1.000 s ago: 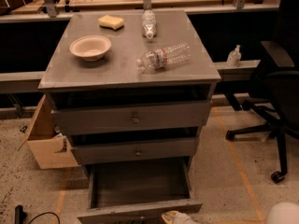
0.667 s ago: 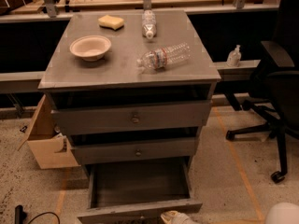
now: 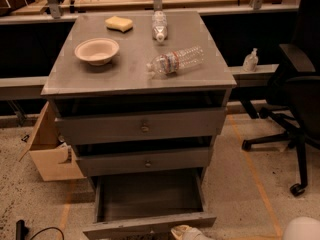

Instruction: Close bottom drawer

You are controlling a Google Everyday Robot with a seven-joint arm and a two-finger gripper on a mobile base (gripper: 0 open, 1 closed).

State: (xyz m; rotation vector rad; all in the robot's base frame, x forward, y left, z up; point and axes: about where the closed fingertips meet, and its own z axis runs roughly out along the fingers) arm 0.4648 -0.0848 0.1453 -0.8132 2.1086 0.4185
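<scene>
The bottom drawer (image 3: 150, 200) of the grey cabinet is pulled far out toward me and is empty inside. Its slim front panel (image 3: 145, 226) lies at the lower edge of the view. The middle drawer (image 3: 145, 162) and top drawer (image 3: 142, 127) above it stand slightly out. My gripper (image 3: 186, 232) shows only as a pale tip at the bottom edge, right at the drawer's front panel, a little right of centre. Whether it touches the panel is not visible.
On the cabinet top (image 3: 65, 79) are a paper bowl (image 3: 96, 50), a yellow sponge (image 3: 119, 23) and two plastic bottles (image 3: 175, 61). A cardboard box (image 3: 50, 151) sits left of the cabinet, and a black office chair (image 3: 295, 99) stands right. A white rounded robot part (image 3: 302, 229) is at bottom right.
</scene>
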